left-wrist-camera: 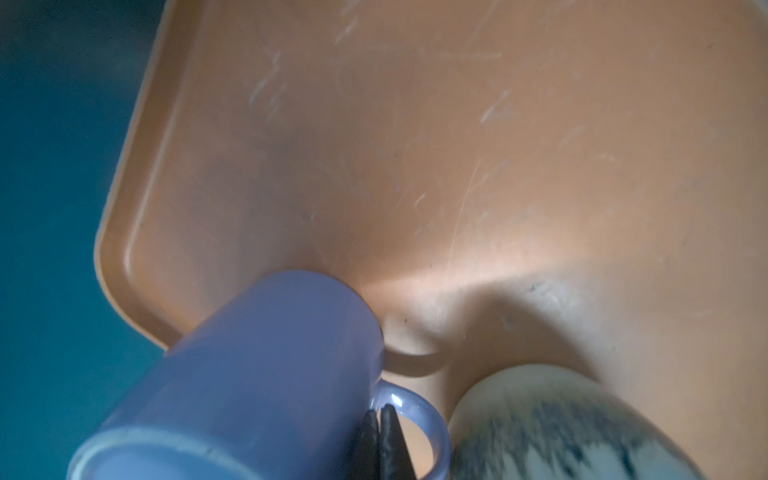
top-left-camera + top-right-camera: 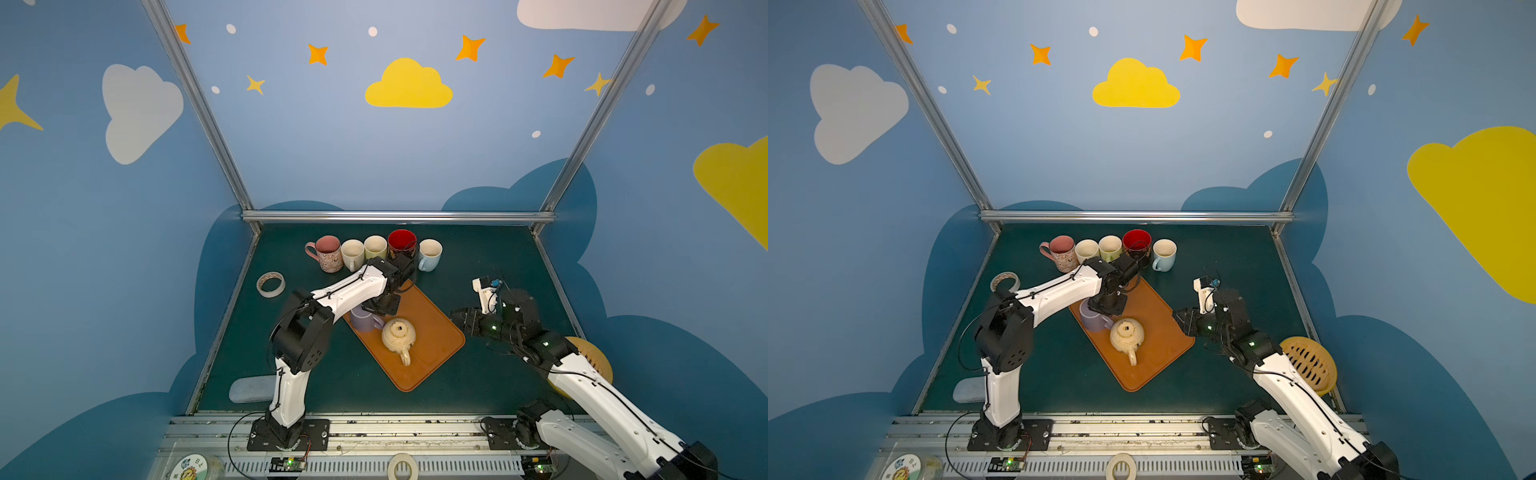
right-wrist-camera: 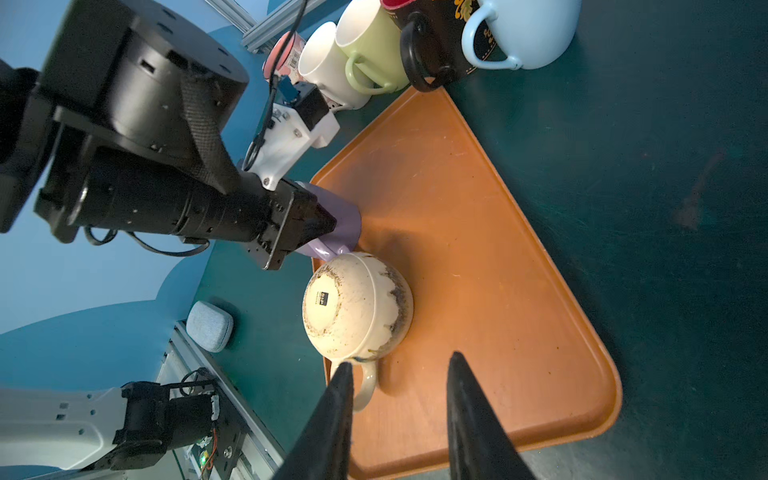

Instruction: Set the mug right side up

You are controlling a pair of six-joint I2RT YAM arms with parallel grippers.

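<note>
A lavender mug (image 2: 362,321) (image 2: 1092,320) (image 1: 257,374) sits at the left edge of the orange tray (image 2: 432,332) (image 1: 457,145). I cannot tell which end is up. My left gripper (image 1: 380,409) is shut, its tips against the top of that mug's handle (image 1: 432,419), with nothing between them. Beside it a cream mug (image 2: 398,334) (image 3: 357,305) stands upside down, base up and handle toward the front. My right gripper (image 3: 400,360) (image 2: 457,316) hangs open over the tray's right side, pointing at the cream mug and clear of it.
A row of upright mugs lines the back: pink (image 2: 328,251), white (image 2: 352,253), green (image 2: 375,247), red-lined black (image 2: 402,243) and light blue (image 2: 430,253). A tape roll (image 2: 270,284) lies left, a grey pad (image 2: 251,388) front left, a yellow basket (image 2: 1308,365) under the right arm.
</note>
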